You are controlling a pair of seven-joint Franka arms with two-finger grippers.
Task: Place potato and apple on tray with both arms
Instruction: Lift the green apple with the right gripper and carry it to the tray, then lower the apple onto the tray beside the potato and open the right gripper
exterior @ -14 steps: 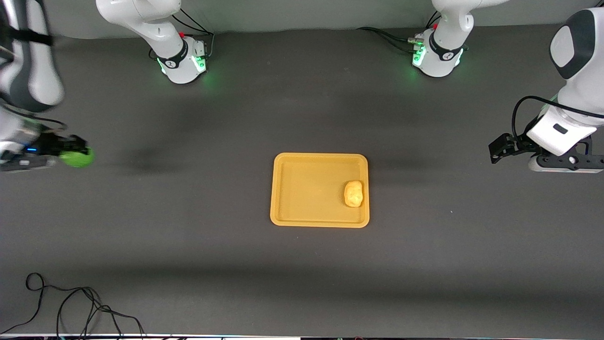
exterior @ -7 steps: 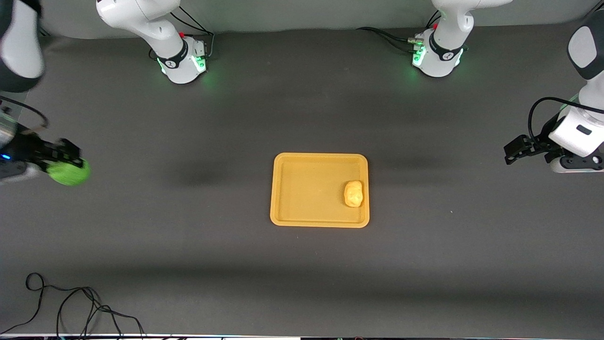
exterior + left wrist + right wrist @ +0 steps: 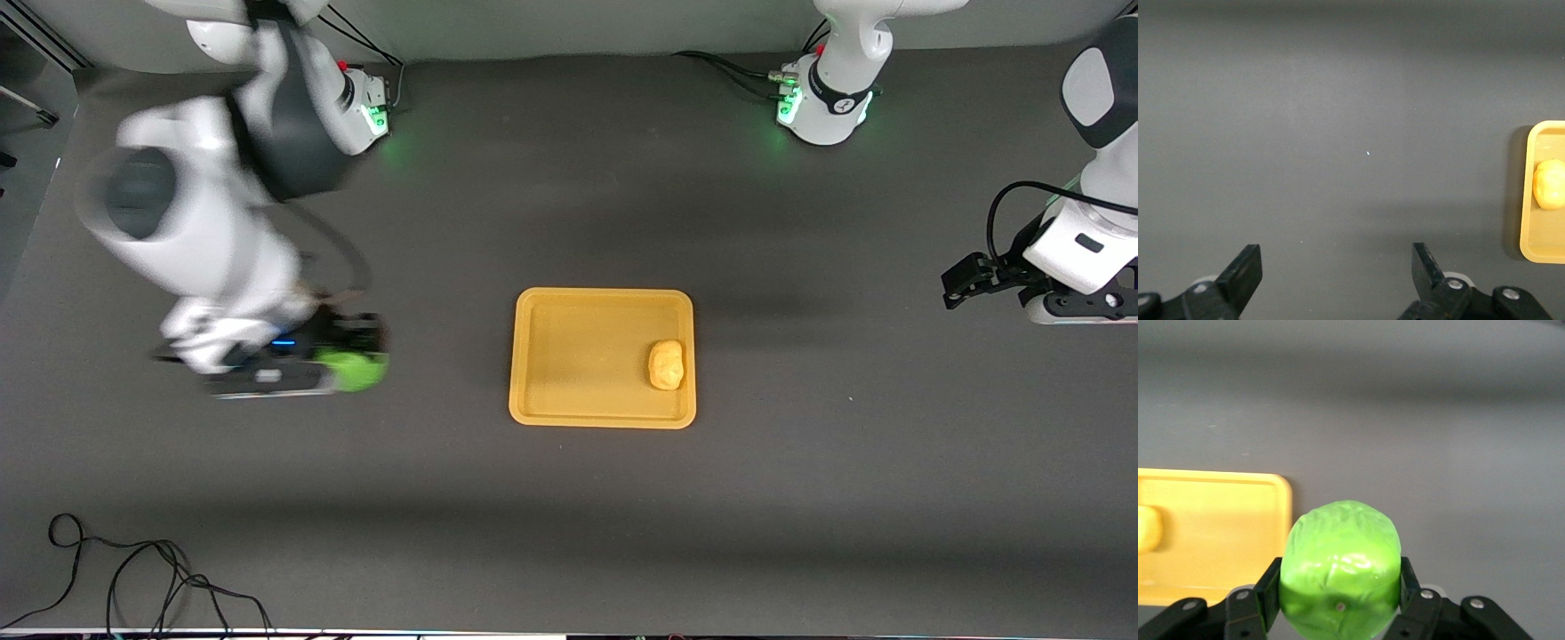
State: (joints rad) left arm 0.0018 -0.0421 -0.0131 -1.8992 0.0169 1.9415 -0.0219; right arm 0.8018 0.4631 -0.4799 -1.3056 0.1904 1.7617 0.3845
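On the flat yellow-orange plastic tray (image 3: pixel 578 356), the lumpy yellow-tan potato (image 3: pixel 666 364) is down; the right gripper (image 3: pixel 360 351) grips the round green apple (image 3: pixel 354 371) over bare tabletop (image 3: pixel 569 516), undelivered. The left gripper (image 3: pixel 960 283) waits, fingers (image 3: pixel 1245 270) open.

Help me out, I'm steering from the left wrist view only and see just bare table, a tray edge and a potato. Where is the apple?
Observer: The apple is clamped in the right gripper, over bare table toward the right arm's end.
Operator: Is the potato fully on the tray?
Observer: Yes, the potato lies inside the tray, by the rim toward the left arm's end.
Operator: And my own gripper?
Observer: The left gripper is open and empty, over table toward the left arm's end.
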